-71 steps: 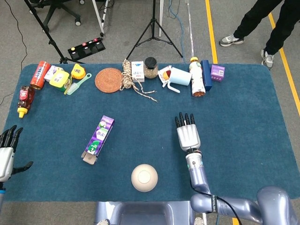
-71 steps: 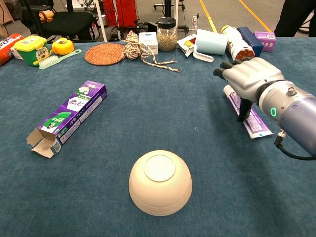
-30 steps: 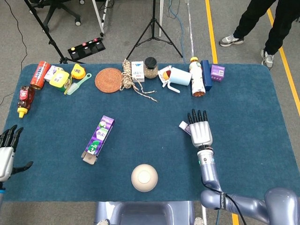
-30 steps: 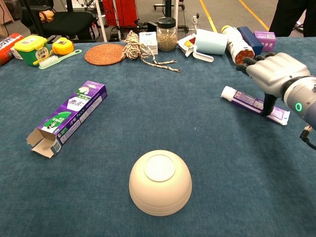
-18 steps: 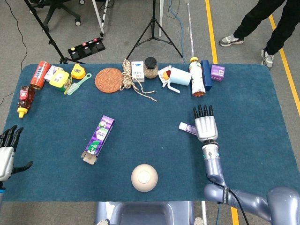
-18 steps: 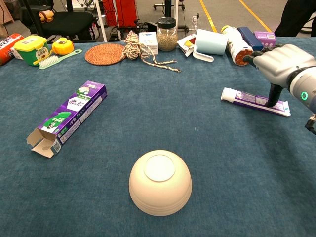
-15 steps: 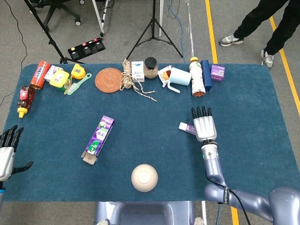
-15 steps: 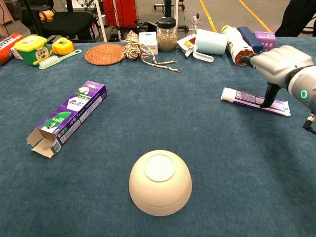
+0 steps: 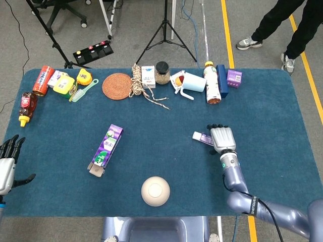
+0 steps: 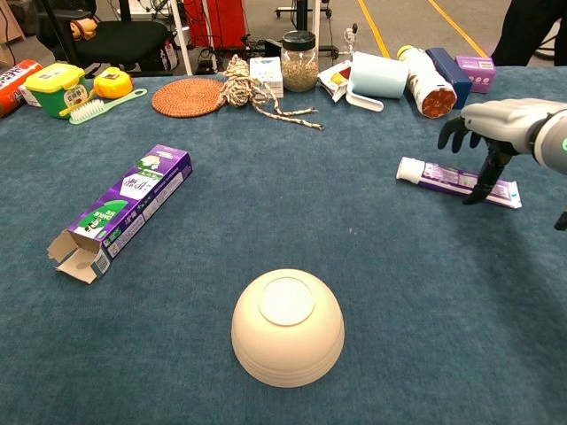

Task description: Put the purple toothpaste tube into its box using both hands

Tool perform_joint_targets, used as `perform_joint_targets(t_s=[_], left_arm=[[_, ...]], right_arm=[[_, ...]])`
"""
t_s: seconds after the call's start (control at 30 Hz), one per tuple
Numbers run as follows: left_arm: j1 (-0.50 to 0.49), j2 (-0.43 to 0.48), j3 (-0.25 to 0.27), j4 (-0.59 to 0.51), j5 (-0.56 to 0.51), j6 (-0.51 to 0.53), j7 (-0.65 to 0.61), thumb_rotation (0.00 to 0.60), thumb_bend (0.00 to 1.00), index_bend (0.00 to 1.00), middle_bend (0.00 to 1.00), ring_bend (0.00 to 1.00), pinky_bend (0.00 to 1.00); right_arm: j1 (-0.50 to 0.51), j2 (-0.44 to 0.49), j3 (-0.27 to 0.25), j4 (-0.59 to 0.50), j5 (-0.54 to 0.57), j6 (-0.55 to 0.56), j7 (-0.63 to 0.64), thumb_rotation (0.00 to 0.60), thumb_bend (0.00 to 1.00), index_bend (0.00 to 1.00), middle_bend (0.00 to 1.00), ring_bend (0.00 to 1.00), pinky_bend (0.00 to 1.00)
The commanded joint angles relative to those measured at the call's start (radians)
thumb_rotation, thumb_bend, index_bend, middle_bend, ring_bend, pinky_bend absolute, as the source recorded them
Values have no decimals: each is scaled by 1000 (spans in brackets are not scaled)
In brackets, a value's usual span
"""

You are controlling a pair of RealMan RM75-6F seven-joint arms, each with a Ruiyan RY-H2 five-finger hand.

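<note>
Head view: the purple toothpaste tube (image 9: 203, 136) lies right of the table's (image 9: 262, 111) middle, mostly hidden under the right hand (image 9: 223, 138). The left hand (image 9: 7, 164), fingers apart and holding nothing, hangs at the left edge.

Chest view: the right hand (image 10: 496, 124) arches over the tube (image 10: 456, 181), fingers spread, thumb tip on it, no grip. The box (image 10: 124, 210) lies left, flap open.

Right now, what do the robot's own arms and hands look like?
Both hands have silver-grey backs and black fingers. The right hand sits on a glossy blue-grey arm with a black cable along it and a small green light near the wrist, seen in the chest view. The left hand shows only at the table's edge.
</note>
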Motion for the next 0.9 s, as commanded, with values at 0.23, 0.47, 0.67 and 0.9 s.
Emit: perform_joint_targets(t_s=[0.23,0.47,0.67,0.9], left_arm=[[-2,-6,-1,-2,-7,-3,13,600,18,0,0,0,91],[-4,-12,-1,-2,-13,-4,24,600,19,0,0,0,91],[-5,-16,0,-2,-17,-7,33,600,18,0,0,0,91],[-6,-16,-3,0,-22,-6,31,600,19,0,0,0,91]], right_arm=[[-2,-5,-21,70,6,-43,91,600,0,317,338,336,352],[-4,-11,-28,104,-24,-70,164,600,0,361,385,383,423],[2,-16,-30,116,-14,-91,188,600,1,366,392,388,436],[16,-33,-37,143,-10,-98,194,600,54,400,422,410,465]])
